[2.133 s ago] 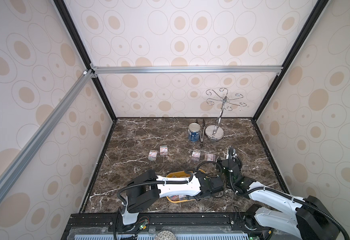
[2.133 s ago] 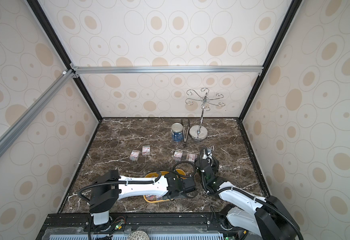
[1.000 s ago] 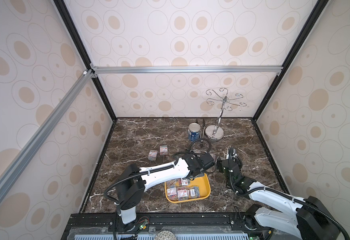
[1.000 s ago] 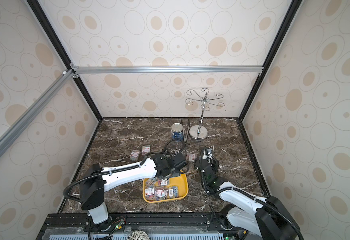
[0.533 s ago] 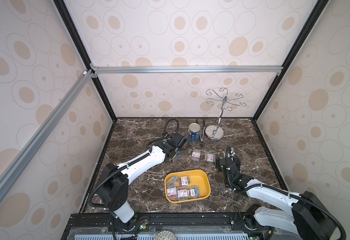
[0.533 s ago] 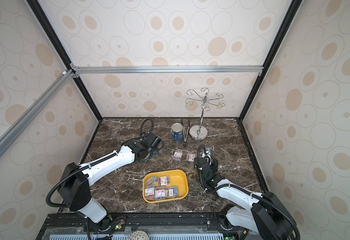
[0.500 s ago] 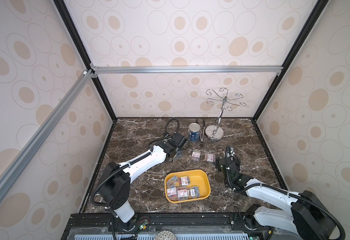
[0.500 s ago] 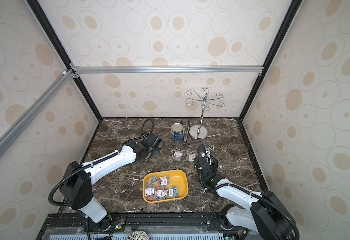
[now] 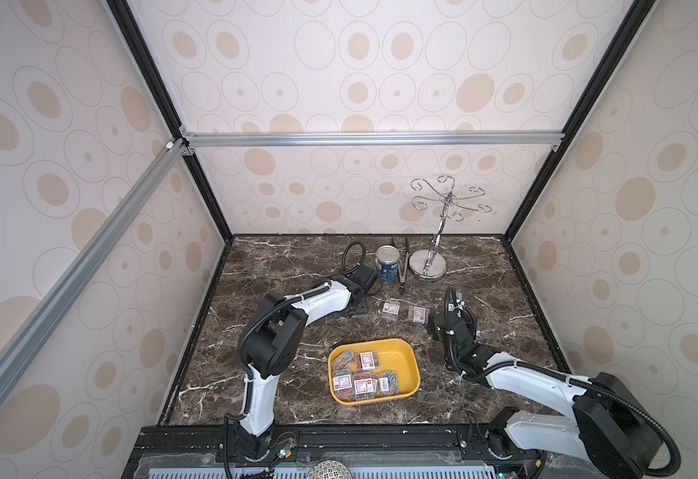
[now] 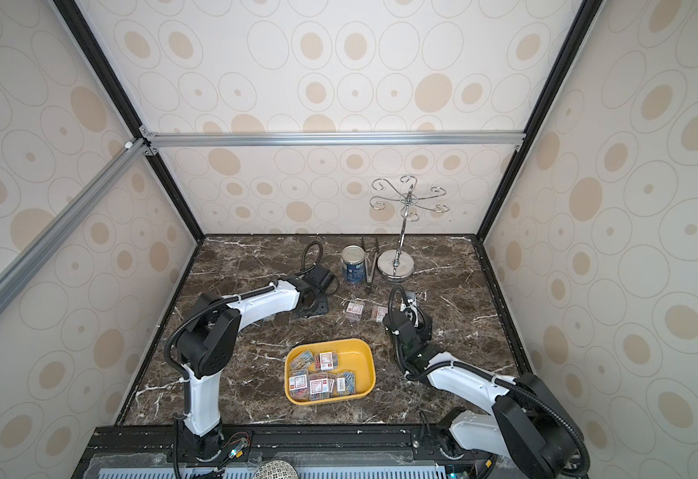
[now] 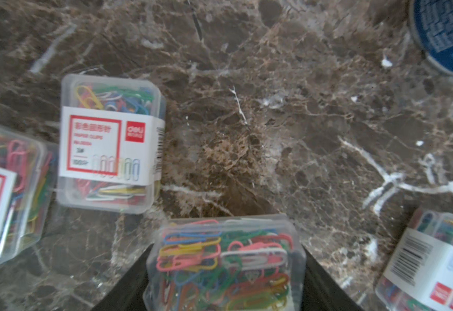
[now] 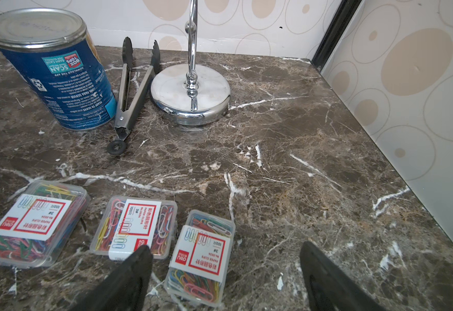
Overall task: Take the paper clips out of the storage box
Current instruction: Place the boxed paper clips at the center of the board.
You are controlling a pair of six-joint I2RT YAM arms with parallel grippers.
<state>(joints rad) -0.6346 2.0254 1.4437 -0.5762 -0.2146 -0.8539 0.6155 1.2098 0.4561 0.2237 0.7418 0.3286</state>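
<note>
The storage box, a yellow tray [image 9: 406, 349] [image 10: 362, 351], sits at the near middle of the marble table with several clear cases of paper clips [image 9: 363, 375] in it. My left gripper [image 9: 353, 311] [image 11: 225, 269] is beyond the tray, to its left, shut on one clear case of paper clips [image 11: 224, 258] just above the table. Loose cases lie around it [image 11: 109, 142] [image 11: 7, 194] [image 11: 432, 264]. My right gripper [image 9: 449, 323] [image 12: 225, 247] is open, low over the table, right of the tray. One case [image 12: 201, 258] lies between its fingers, and two more [image 12: 136, 229] [image 12: 34, 229] lie beside it.
At the back stand a blue-labelled can [image 9: 386, 263] [image 12: 55, 70], metal tongs [image 9: 403, 265] [image 12: 131, 88] and a chrome hook stand [image 9: 428, 261] [image 12: 190, 91]. Patterned walls close in the table on three sides. The left arm hides the cases beneath it in both top views.
My left arm has swung from over the tray forward to beyond it, carrying a case, and has since nearly stopped. My right gripper has moved slightly to the left and stays open.
</note>
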